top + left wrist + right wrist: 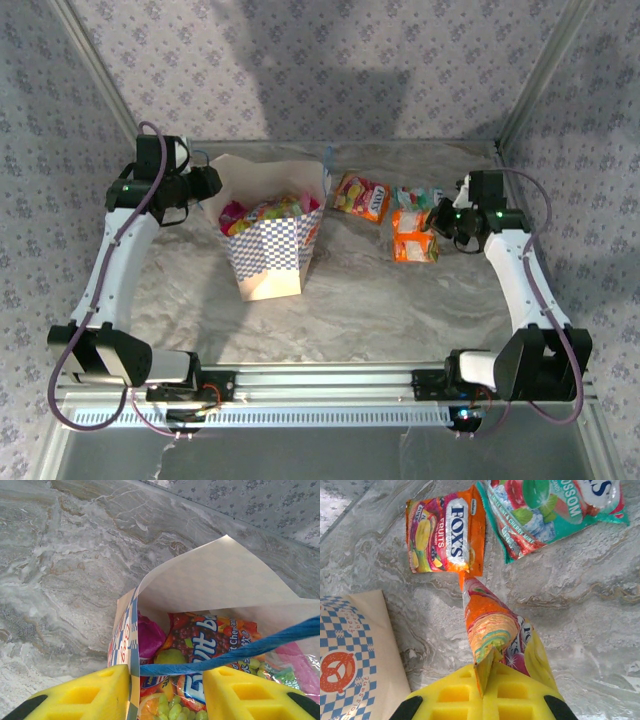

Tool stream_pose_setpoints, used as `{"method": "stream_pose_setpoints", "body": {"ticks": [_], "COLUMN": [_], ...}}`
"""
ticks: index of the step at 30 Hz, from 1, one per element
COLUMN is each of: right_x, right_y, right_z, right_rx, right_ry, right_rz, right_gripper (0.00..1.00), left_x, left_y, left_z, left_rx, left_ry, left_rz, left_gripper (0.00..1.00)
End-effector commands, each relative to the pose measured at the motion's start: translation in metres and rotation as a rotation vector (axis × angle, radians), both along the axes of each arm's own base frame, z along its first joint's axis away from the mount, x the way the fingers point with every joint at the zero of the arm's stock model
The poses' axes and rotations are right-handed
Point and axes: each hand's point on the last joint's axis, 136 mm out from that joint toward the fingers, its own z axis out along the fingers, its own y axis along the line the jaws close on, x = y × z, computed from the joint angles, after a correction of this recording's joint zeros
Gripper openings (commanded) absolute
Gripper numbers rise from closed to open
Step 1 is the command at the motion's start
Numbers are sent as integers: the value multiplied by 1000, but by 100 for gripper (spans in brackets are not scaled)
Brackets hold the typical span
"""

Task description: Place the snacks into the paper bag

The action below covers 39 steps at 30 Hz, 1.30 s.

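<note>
The paper bag (270, 265) stands open left of the middle, with several snacks (265, 212) inside. My left gripper (208, 186) is at its left rim and open. In the left wrist view the bag's wall (215, 575) lies against the left of my two fingers (80, 695), and the blue cord handle (240, 652) crosses the gap of my left gripper (167, 690). My right gripper (490, 672) is shut on the edge of an orange packet (492, 625). A second orange packet (445, 530) and a teal-white one (545, 510) lie on the table beyond it.
The marble table (370, 300) has a raised rail along its front edge (330, 380) and patterned walls behind and at both sides. In the right wrist view, the bag's checkered side (350, 650) stands to the left of the held packet.
</note>
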Motion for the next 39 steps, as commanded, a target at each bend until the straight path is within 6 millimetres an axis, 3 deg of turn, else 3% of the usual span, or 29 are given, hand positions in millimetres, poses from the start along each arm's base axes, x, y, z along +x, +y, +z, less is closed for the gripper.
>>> {"method": "stream_pose_setpoints", "body": {"ticks": [1,7,11,19,25,39], "right_x": [4,-1,-12,-40,-64,-96], "right_y": [15,39,58,79,84,87], "right_z": [18,47,68,107,136,167], "right_rx": [56,74,76,107,79,14], "right_ry": [-46,-145,-240,-413,-550,-720], "right_rz": [65,207,334,499,585,664], "right_gripper": [0,0,0,0,0,1], "left_x": [-3,-2,-1,1,1,3], "left_y": [-5,-6,-7,-9,-10,-13], "left_z": [17,16,15,12,9,4], "left_rx": [-11,-12,-15,-22,-22,-22], "left_ry": [-44,-42,-43,-42,-37,-28], "left_rz": [-23,-24,-28,-37,-45,-65], "left_gripper": [42,42,42,42,42,42]}}
